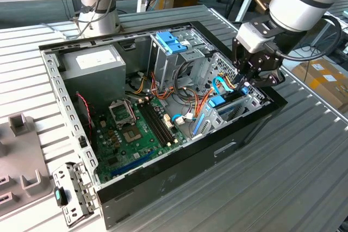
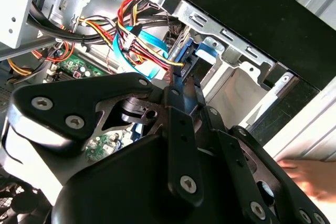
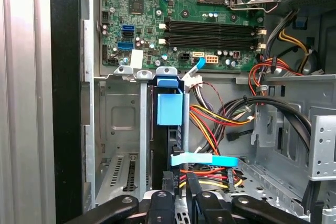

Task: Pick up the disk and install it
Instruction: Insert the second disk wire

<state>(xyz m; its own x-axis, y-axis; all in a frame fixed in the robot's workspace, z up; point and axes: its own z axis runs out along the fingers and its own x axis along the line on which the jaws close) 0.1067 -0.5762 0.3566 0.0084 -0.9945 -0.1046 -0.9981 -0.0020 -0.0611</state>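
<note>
The disk [image 3: 169, 109] stands on edge in the metal drive bay [image 3: 121, 124] at the open computer case's corner on the exterior view's right. Its light-blue caddy rail faces the camera in the first wrist view, with the dark edge running down toward my fingers. My gripper [image 3: 180, 183] sits right over that edge, one finger on each side and close together. In the exterior view the gripper [image 1: 247, 82] hangs just above the bay, by the disk's blue rail [image 1: 217, 101]. The second wrist view shows the fingertips [image 2: 176, 77] meeting at the blue rail [image 2: 202, 51].
Bundled red, yellow and black cables [image 3: 210, 119] and a light-blue flat cable [image 3: 205, 159] crowd the bay's side. The motherboard [image 1: 136, 129], the grey power-supply box [image 1: 98, 61] and the blue-latched drive cage [image 1: 171, 42] share the case. A person's hand [image 2: 310, 174] rests outside the case.
</note>
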